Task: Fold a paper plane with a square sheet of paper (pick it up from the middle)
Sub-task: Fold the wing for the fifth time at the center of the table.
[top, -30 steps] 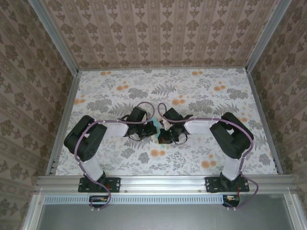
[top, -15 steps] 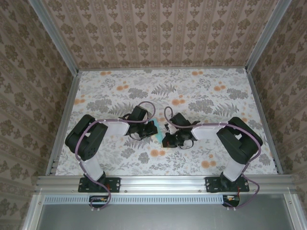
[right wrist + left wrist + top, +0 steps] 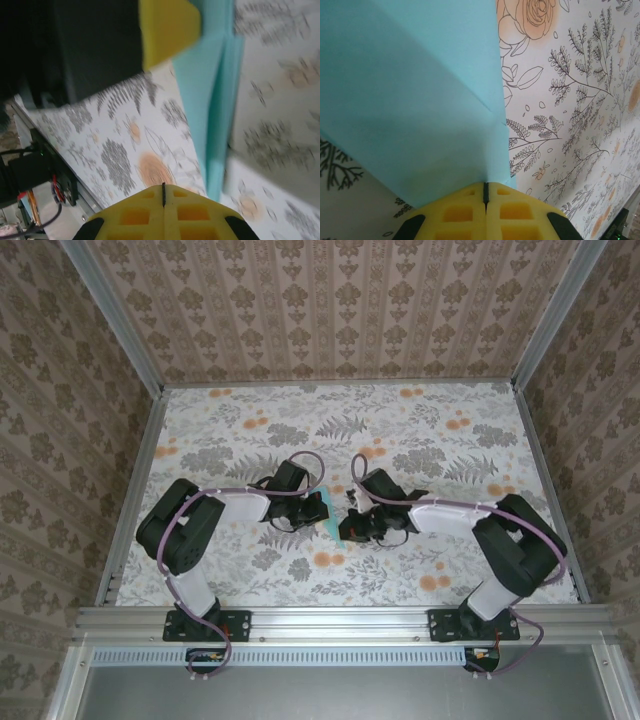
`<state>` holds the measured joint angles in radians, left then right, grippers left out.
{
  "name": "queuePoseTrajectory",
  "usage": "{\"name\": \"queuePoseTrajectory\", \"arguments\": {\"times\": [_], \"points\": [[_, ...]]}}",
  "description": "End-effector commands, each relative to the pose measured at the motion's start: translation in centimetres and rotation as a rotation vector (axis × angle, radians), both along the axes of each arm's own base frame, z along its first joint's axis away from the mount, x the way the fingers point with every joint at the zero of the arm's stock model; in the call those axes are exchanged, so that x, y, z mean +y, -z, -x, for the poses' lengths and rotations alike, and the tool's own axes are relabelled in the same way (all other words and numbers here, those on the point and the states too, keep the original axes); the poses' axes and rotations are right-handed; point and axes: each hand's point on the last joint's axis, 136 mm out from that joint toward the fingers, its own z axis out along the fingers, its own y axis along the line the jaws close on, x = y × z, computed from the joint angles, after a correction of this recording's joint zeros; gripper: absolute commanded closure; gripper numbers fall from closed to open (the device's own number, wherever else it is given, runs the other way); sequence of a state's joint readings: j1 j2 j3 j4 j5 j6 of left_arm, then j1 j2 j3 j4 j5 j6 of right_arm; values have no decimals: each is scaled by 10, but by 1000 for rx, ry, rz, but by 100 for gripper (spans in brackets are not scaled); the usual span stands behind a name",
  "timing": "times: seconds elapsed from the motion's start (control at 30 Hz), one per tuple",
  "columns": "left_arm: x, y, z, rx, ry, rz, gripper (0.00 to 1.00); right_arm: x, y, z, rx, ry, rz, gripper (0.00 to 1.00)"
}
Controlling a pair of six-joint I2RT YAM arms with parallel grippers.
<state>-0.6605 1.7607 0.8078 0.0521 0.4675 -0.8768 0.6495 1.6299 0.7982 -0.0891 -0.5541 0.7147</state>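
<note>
— Where is the turquoise paper (image 3: 410, 90), and what is it held by?

— It is found near the middle of the floral tabletop (image 3: 420, 440), between the two arms. It is held by the left gripper (image 3: 485, 195): the yellow pads (image 3: 457, 212) are pressed together, with their tips at the paper. From there the layered sheet spreads away over the table. Whether it rests on the surface or is lifted just clear cannot be told.

— Why is it held there?

— The layers are probably being pinned there. Thin paper like this is likely to spring open or slide unless the fold is held while the other arm works on it.

— And the right gripper (image 3: 163, 197)?

— Its pads are also seen pressed flat together, and no paper is made out in their seam. In the blurred right wrist view the narrow end of the folded paper ends just right of them, so contact cannot be confirmed.

— Why is it placed so close?

— The closed fingers are likely meant for pressing a crease, or are set for a fresh pinch beside the left gripper. Several layers are visible but no finished dart, so the folding is judged to be partway. A careless push could drag the paper away from the left pads.
</note>
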Motion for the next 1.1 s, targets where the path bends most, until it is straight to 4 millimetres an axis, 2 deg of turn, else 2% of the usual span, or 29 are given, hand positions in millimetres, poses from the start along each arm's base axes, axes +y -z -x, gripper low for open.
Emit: {"name": "queuePoseTrajectory", "arguments": {"times": [0.0,0.13,0.3,0.47,0.57,0.63,0.87,1.07], "points": [[22,27,10,39,-11,-134,98,9,9,-16,8,14,4,96],[18,22,9,29,-4,-111,98,10,25,-18,29,6,35,97],[12,11,3,-22,34,-86,95,-9,51,-8,74,23,102,98],[-1,-21,-8,-187,128,-12,87,-26,70,6,120,31,145,98],[-5,-42,-11,-293,175,35,82,-29,75,11,140,29,152,99],[-5,-48,-11,-339,187,50,80,-28,75,12,144,26,149,99],[-1,-21,-9,-289,190,-1,86,-27,75,12,158,26,144,99],[4,-9,-9,-278,182,-28,88,-29,77,13,175,28,151,99]]}}
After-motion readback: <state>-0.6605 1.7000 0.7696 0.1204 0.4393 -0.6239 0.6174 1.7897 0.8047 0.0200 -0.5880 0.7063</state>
